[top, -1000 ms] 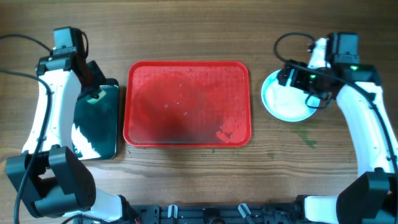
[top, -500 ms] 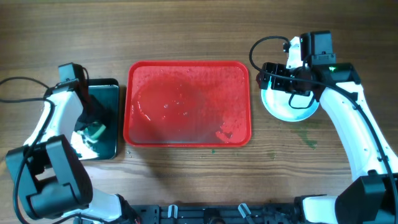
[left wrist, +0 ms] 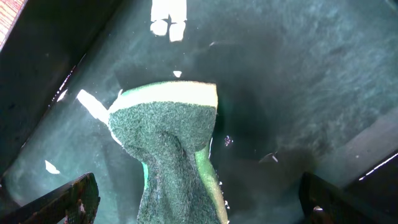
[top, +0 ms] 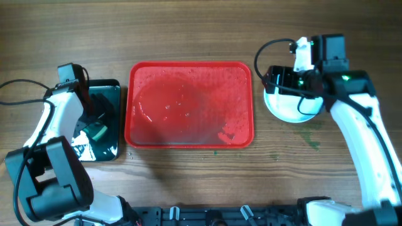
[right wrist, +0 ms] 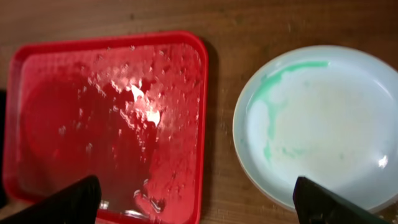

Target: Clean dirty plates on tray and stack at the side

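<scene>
The red tray [top: 188, 103] [right wrist: 106, 118] lies mid-table, wet, with no plates on it. To its right a pale turquoise plate [top: 292, 105] [right wrist: 323, 124] with a white centre sits on the wood, a green smear along its left side. My right gripper [top: 276, 80] [right wrist: 199, 199] hangs open above the gap between tray and plate, holding nothing. My left gripper [top: 94, 124] [left wrist: 199, 205] is open over the black tray [top: 107, 94]. The green sponge [top: 96, 132] [left wrist: 168, 143] stands loose between its spread fingers.
The black tray [left wrist: 311, 74] holds shallow water and lies close to the red tray's left rim. Green specks mark the wood [top: 311, 139] in front of the plate. Cables trail behind both arms.
My left gripper has moved toward the front of the black tray and opened, letting go of the sponge. My right arm has shifted over the plate's left part.
</scene>
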`<state>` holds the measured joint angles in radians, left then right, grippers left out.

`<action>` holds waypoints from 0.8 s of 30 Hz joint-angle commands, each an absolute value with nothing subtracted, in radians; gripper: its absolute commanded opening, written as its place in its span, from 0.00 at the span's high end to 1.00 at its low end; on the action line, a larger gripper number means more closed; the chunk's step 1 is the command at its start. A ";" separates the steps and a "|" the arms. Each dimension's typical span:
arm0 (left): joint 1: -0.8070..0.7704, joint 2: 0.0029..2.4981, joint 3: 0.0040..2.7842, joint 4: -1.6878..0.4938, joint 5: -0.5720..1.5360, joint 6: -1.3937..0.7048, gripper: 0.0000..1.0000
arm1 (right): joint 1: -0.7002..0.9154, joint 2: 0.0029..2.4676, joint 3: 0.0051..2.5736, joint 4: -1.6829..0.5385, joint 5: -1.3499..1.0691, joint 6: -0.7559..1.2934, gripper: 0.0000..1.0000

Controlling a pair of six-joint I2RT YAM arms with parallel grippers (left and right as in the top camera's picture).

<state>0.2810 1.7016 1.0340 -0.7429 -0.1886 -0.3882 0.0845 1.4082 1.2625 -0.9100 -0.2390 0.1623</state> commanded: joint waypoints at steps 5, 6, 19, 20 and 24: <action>0.284 1.702 1.036 -0.740 -0.180 -0.401 0.00 | 0.087 1.160 1.351 -1.007 -0.204 0.408 0.00; 0.284 1.702 1.036 -0.740 -0.179 -0.401 0.00 | 0.086 1.146 1.351 -1.026 -0.141 0.397 0.00; 0.284 1.702 1.036 -0.740 -0.179 -0.401 0.00 | 0.089 0.900 1.159 -0.732 0.024 0.043 0.00; 0.284 1.702 1.036 -0.740 -0.179 -0.401 0.00 | 0.088 0.834 1.073 -0.653 0.022 0.034 0.00; 0.284 1.702 1.036 -0.740 -0.179 -0.401 0.00 | 0.088 0.565 0.739 -0.459 0.002 0.027 0.00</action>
